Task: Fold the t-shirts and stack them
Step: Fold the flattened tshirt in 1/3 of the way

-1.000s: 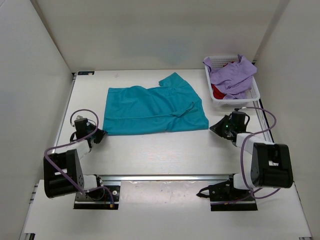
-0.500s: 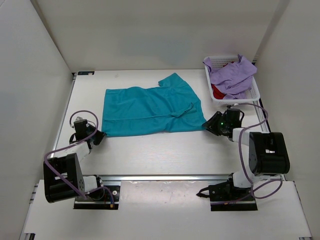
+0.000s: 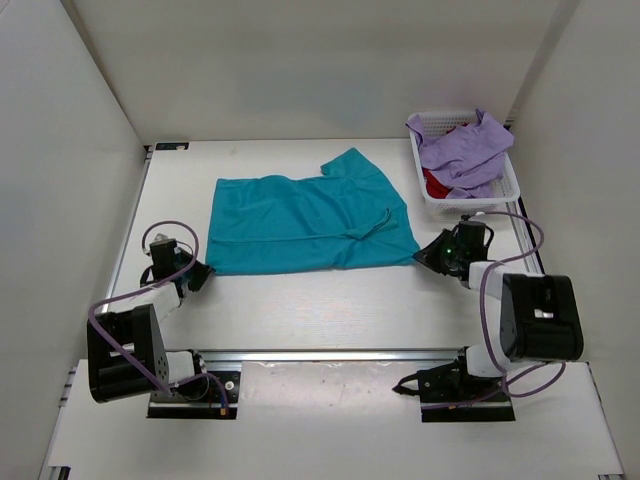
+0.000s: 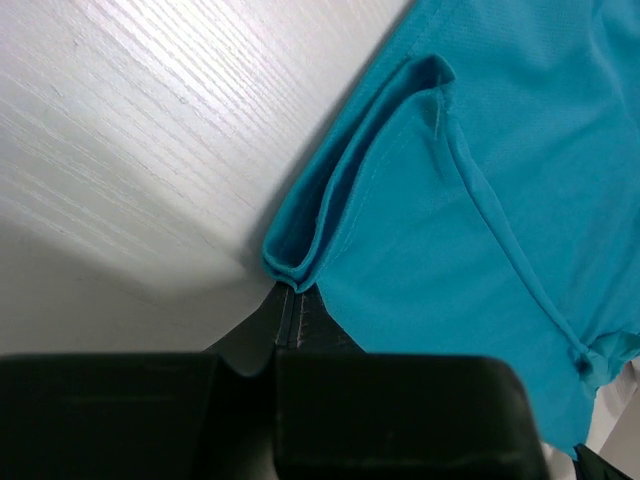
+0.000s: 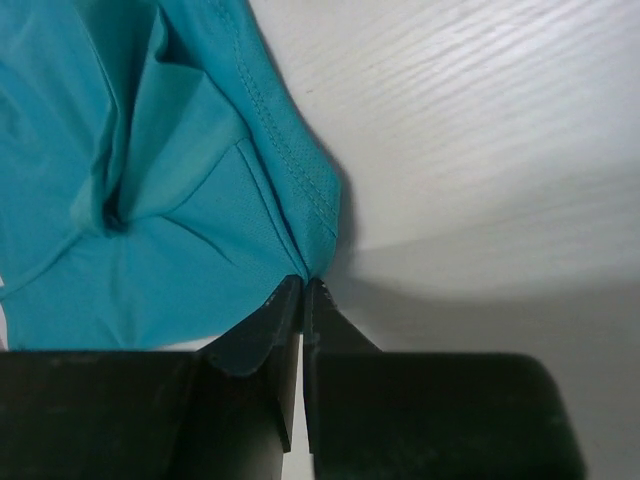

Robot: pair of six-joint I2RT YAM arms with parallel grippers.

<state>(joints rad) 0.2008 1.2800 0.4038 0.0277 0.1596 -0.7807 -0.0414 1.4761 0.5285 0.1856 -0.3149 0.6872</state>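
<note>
The right claw [image 3: 428, 256], clear of the cloth a second ago, has nudged in. It now sits closed on the lower right corner of the teal t-shirt [image 3: 310, 215], and its wrist view shows the hem pinched between the fingertips. The left claw [image 3: 196, 272] stays clamped on the folded lower left corner. The shirt lies flat mid-bench [image 3: 300, 300]. With both near corners held, a fold looks ready to start. The lavender t-shirt [image 3: 465, 145] and red t-shirt [image 3: 434, 184] wait in the basket [image 3: 480, 203] at upper right.
</note>
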